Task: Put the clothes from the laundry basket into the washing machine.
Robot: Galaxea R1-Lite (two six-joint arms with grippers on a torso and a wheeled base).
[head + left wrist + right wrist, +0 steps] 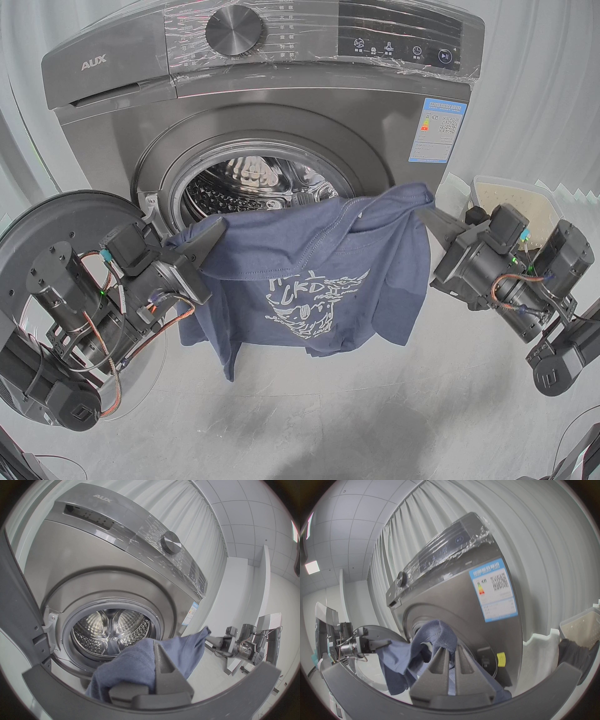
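A navy blue T-shirt point(312, 275) with a white print hangs spread in front of the washing machine point(262, 119), just below its open drum point(262, 181). My left gripper point(215, 228) is shut on the shirt's left shoulder, and my right gripper point(425, 212) is shut on its right shoulder. Seen from the left wrist, the blue cloth point(137, 664) drapes over my finger point(165, 667) before the drum point(109, 630). From the right wrist, my shut fingers point(442, 664) pinch the shirt point(437, 633). The laundry basket point(519, 200) stands at the right.
The round machine door point(56, 231) stands swung open at the left, behind my left arm. Grey floor point(325, 412) lies below the shirt. A dark garment point(575, 655) hangs over the basket's edge point(581, 627). White curtains hang behind the machine.
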